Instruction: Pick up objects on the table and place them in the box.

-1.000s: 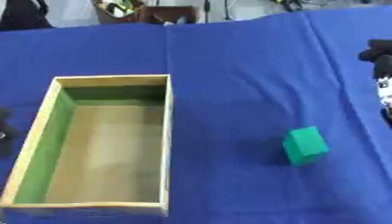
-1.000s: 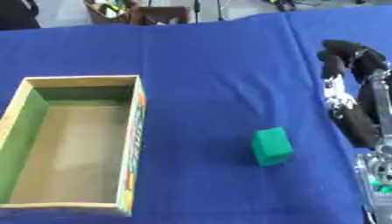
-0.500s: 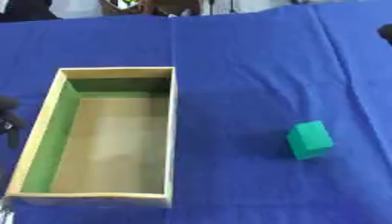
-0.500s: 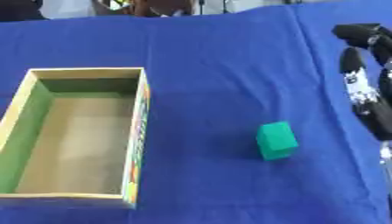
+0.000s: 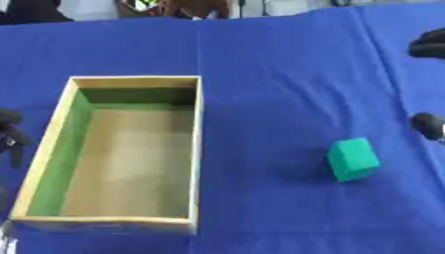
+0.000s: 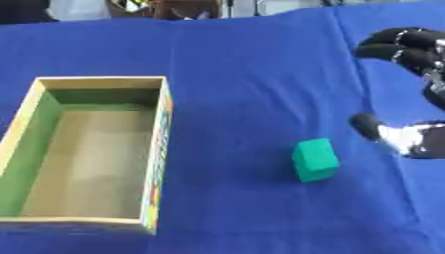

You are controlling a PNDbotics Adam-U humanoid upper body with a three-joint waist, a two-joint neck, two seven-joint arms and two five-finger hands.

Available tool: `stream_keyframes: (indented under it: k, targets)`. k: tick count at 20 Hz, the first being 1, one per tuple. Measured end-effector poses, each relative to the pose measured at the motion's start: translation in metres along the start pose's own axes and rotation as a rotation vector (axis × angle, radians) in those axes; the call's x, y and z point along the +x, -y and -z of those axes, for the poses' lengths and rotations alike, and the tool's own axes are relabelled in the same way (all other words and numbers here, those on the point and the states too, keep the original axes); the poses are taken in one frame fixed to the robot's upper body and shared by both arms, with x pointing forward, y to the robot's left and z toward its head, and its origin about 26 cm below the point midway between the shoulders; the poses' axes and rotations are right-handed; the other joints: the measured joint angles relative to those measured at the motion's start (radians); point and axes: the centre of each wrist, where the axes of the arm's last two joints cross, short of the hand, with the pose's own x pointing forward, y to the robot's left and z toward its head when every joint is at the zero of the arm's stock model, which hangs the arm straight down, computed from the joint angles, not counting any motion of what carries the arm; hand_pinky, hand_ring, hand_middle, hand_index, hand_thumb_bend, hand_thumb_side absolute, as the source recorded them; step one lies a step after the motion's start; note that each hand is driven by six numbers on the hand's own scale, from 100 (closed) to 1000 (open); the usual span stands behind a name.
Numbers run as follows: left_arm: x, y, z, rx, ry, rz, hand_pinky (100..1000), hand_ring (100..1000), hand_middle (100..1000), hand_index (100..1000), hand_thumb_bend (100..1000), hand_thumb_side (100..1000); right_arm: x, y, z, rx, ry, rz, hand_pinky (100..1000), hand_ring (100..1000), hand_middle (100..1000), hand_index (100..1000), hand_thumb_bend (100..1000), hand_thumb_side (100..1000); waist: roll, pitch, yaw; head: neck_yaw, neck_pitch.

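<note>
The right hand (image 6: pixel 413 89) hangs over the right side of the desk (image 6: pixel 243 59), which is covered in a blue cloth. Its dark fingers (image 6: pixel 400 42) are arched over at the top and its thumb (image 6: pixel 369 125) juts out lower down, with a wide gap between them; the hand is spread apart and holds nothing. Just to the hand's left and slightly nearer the robot than the thumb sits a small green block (image 6: pixel 315 159), resting on the cloth and turned a little askew, apart from the thumb tip and not touched by any finger. Farther to the left of the hand, well beyond the block, lies an open wooden box (image 5: pixel 130 154) with pale rims, a green inner wall on its left and far sides and a bare tan floor; it stands with its long side running away from the robot, and a strip of coloured print shows on its outer right wall. At the box's far side from the right hand, at the left edge of the left eye view, a dark part of the left hand (image 5: pixel 10 134) shows near the box's left wall; whether its fingers are together or apart cannot be told.
</note>
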Motion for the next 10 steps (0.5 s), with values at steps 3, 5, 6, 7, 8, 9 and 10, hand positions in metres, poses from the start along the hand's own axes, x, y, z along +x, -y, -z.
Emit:
stream_keyframes:
  k: [3, 5, 6, 7, 8, 9, 10]
  targets:
    - [0.0, 0.0, 0.0, -0.002, 0.0, 0.001, 100, 346, 484, 495, 100, 909, 0.0, 0.007, 0.006, 0.15, 0.062, -0.082, 833, 893, 802, 885, 487, 1000, -0.003, 0.0, 0.006, -0.007, -0.001]
    - [0.0, 0.0, 0.0, -0.003, 0.0, 0.001, 100, 346, 484, 495, 100, 910, 0.001, 0.011, 0.011, 0.242, 0.092, -0.118, 835, 897, 800, 893, 524, 1000, -0.003, 0.0, 0.01, -0.009, -0.004]
    - [0.0, 0.0, 0.0, -0.004, 0.0, 0.001, 100, 346, 484, 495, 100, 910, 0.001, 0.013, 0.013, 0.283, 0.104, -0.13, 835, 897, 795, 898, 544, 970, -0.004, 0.0, 0.012, -0.011, -0.005]
    - [0.0, -0.001, 0.0, -0.006, 0.001, 0.003, 100, 346, 484, 495, 100, 910, 0.002, 0.014, 0.015, 0.321, 0.114, -0.14, 836, 900, 790, 902, 562, 925, -0.004, -0.001, 0.013, -0.013, -0.007]
    - [0.0, -0.001, 0.0, -0.008, 0.002, 0.004, 100, 347, 485, 496, 100, 910, 0.002, 0.015, 0.016, 0.359, 0.122, -0.145, 838, 904, 788, 915, 576, 893, -0.005, -0.001, 0.014, -0.014, -0.009]
    - [0.0, -0.001, 0.0, -0.01, 0.003, 0.006, 100, 347, 485, 496, 100, 910, 0.003, 0.016, 0.017, 0.392, 0.126, -0.146, 838, 903, 782, 920, 578, 884, -0.006, -0.001, 0.015, -0.016, -0.009]
    - [0.0, -0.001, 0.0, -0.012, 0.003, 0.007, 100, 347, 485, 496, 100, 910, 0.003, 0.017, 0.018, 0.425, 0.128, -0.143, 837, 901, 777, 921, 577, 885, -0.008, -0.001, 0.017, -0.016, -0.01]
